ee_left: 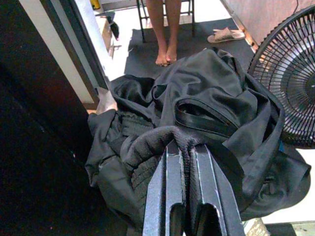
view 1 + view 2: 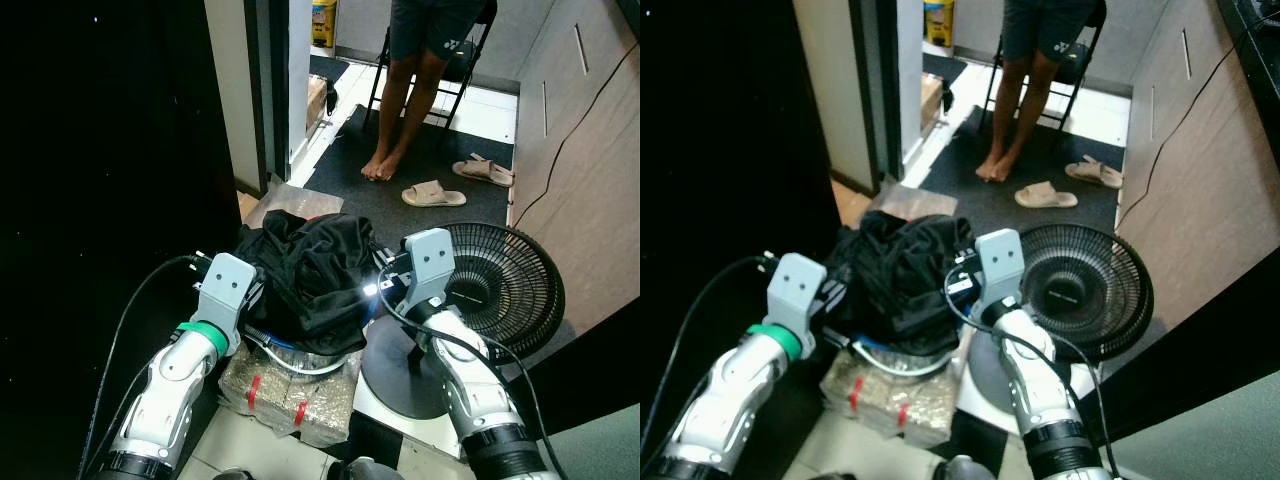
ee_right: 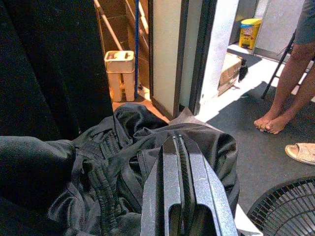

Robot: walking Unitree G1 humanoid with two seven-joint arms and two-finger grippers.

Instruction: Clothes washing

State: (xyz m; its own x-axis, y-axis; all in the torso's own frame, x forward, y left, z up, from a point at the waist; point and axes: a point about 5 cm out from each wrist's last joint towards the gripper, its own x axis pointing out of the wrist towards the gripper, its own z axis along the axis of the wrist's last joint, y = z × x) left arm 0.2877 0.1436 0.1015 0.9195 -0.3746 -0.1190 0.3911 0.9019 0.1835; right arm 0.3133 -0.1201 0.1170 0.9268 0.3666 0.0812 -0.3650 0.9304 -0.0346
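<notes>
Black clothes [image 2: 315, 275] heaped; left gripper [image 1: 186, 152] pinching fold; right gripper [image 3: 178, 147] closed above.

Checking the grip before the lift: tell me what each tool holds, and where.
The left tool is shut on the black clothes, pinching a ribbed fold on the near side of the pile. The right tool is shut over the pile; whether it holds cloth cannot be told.

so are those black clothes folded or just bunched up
Bunched up: the black fabric clothes sit in a crumpled heap of loose folds, and the left tool is pinching a ribbed edge of them.
</notes>
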